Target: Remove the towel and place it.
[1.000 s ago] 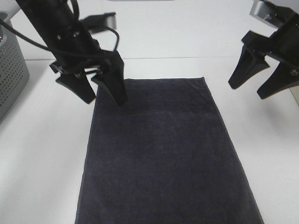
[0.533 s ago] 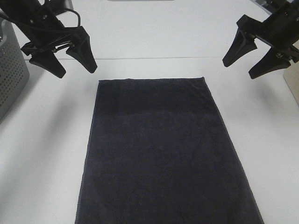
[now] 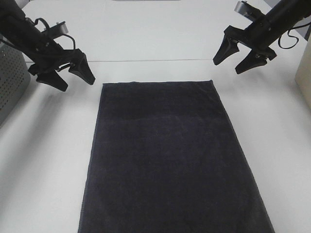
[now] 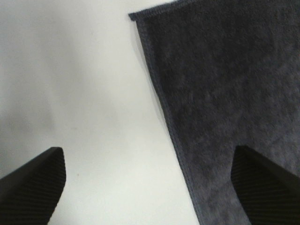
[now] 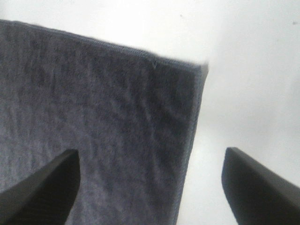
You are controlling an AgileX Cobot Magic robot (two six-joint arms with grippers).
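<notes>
The dark navy towel (image 3: 170, 155) lies flat on the white table (image 3: 43, 160), long side running toward the camera, near end cut off by the frame. My left gripper (image 3: 74, 80) is open and empty, raised beyond the towel's far left corner. My right gripper (image 3: 229, 62) is open and empty, raised beyond the far right corner. The left wrist view shows the towel's hemmed corner (image 4: 225, 93) between the black fingertips (image 4: 33, 183). The right wrist view shows the other corner (image 5: 103, 117) between its fingertips (image 5: 42, 187).
A grey perforated basket (image 3: 10, 80) stands at the left edge of the table. A pale object (image 3: 303, 77) sits at the right edge. The table's far edge meets a white wall behind the arms.
The left arm has pulled back from the towel. The left gripper moved from the towel's far left corner out to the left; the right gripper moved in toward the far right corner. The towel has not moved.
</notes>
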